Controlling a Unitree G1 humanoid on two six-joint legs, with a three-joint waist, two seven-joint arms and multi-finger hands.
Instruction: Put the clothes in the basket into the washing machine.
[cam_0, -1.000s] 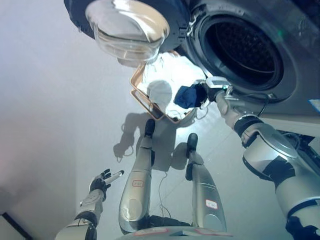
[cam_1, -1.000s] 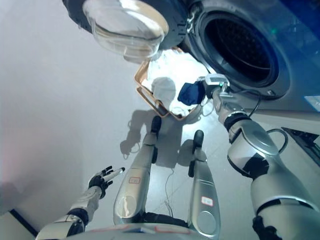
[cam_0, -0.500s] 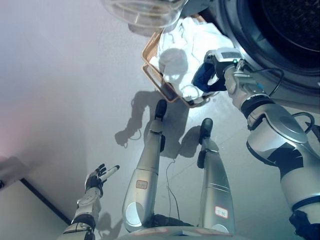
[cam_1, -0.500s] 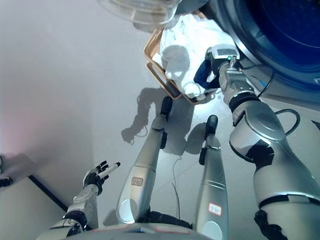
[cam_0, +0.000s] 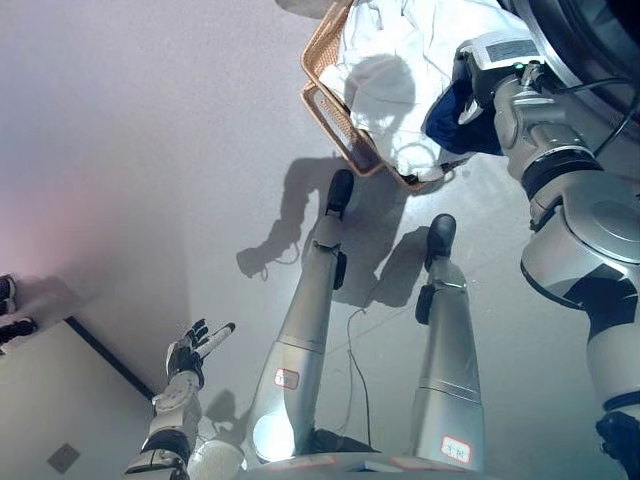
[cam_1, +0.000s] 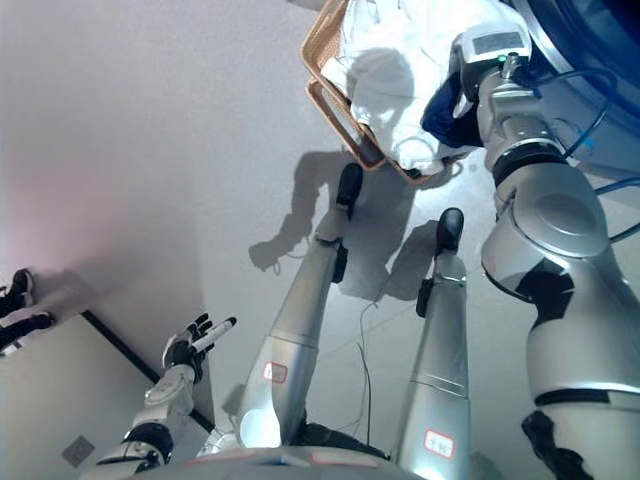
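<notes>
A tan wicker basket (cam_0: 330, 110) stands on the floor at the top of the view, filled with white clothes (cam_0: 385, 70). My right hand (cam_0: 472, 88) is at the basket's right edge, open at a dark blue garment (cam_0: 452, 120) that lies on the clothes in the basket. Most of its fingers are hidden by the cloth. Only a dark strip of the washing machine (cam_0: 605, 25) shows in the top right corner. My left hand (cam_0: 190, 352) hangs low at the lower left, far from the basket, open with fingers spread and nothing in it.
Pale floor surrounds the basket. A dark line on the floor (cam_0: 110, 355) borders a lighter area at the lower left. A person's dark shoes (cam_1: 20, 305) show at the left edge.
The camera has tilted down, so the basket and machine have slid toward the top edge. My right hand has come down, open, to the blue garment in the basket. The left hand stays idle.
</notes>
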